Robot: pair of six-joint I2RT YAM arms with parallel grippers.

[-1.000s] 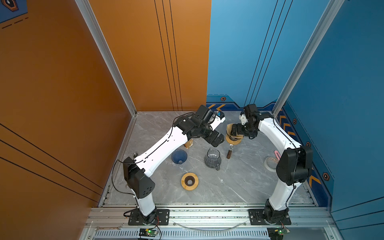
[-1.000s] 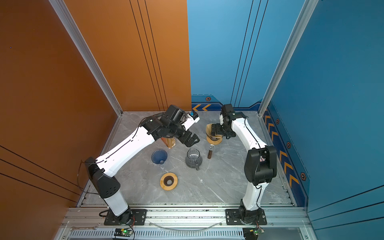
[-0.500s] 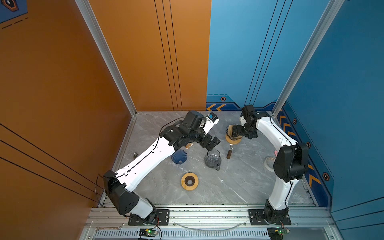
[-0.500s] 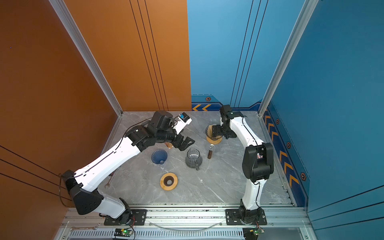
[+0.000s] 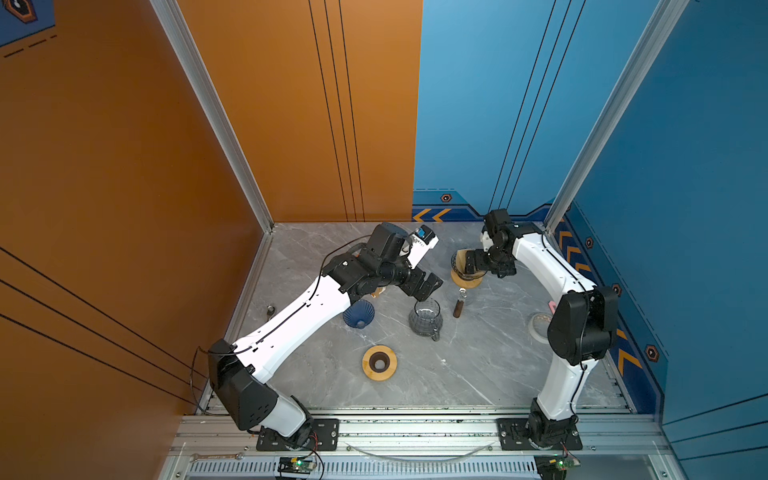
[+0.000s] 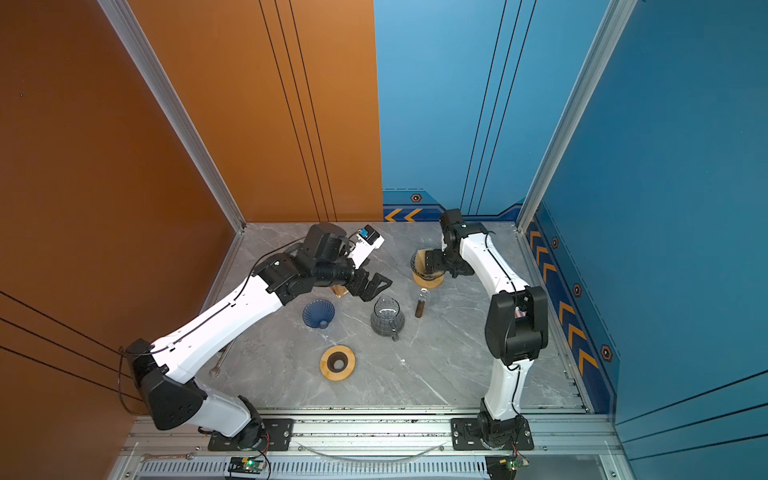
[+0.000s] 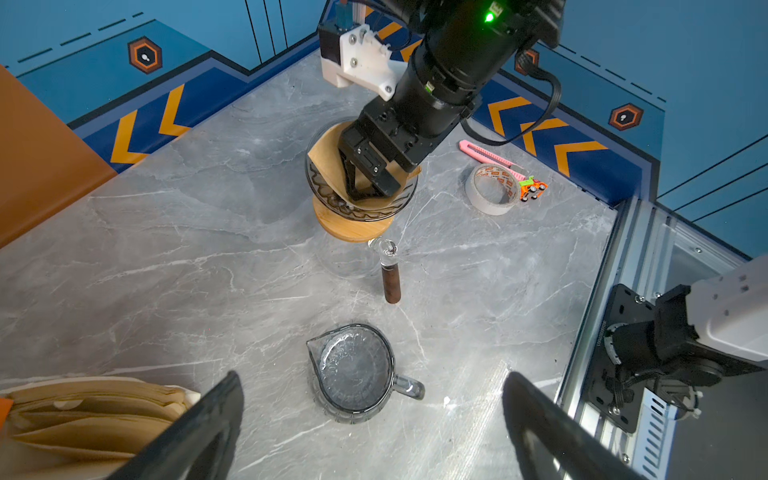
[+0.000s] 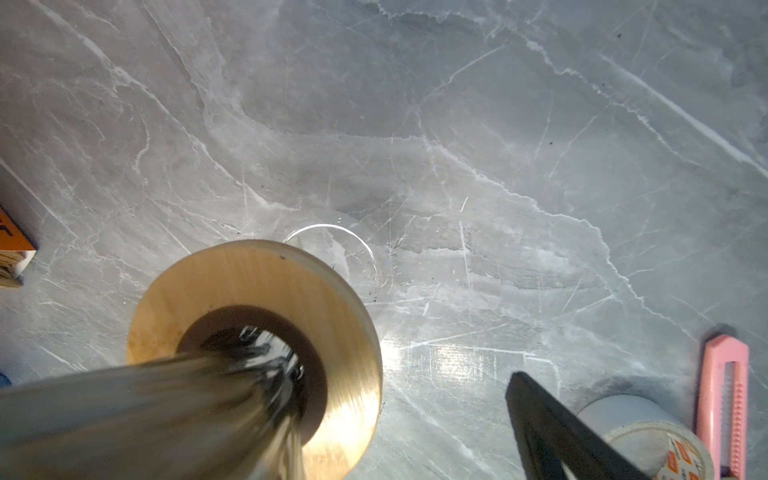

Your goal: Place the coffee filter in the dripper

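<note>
The coffee filter (image 7: 330, 156), a brown paper cone, is seen already inside the glass dripper (image 7: 316, 188), directly under the right pincer (image 7: 372, 193). This pincer is spread wide and nothing is gripped. In the right wrist view one finger (image 8: 536, 411) is seen outside the cone, so the wall seems to be straddled, probably so that the paper is seated against the glass. The dripper is carried by its wooden collar (image 7: 353, 228) on a clear vessel with a dark handle (image 7: 391, 284), and so it is kept upright. Further out, the left pincer (image 7: 372, 380) is held released and empty above the grey glass jug (image 7: 353, 370). The spare filters (image 7: 83, 411) lie beside it on the surface (image 7: 166, 249).
</note>
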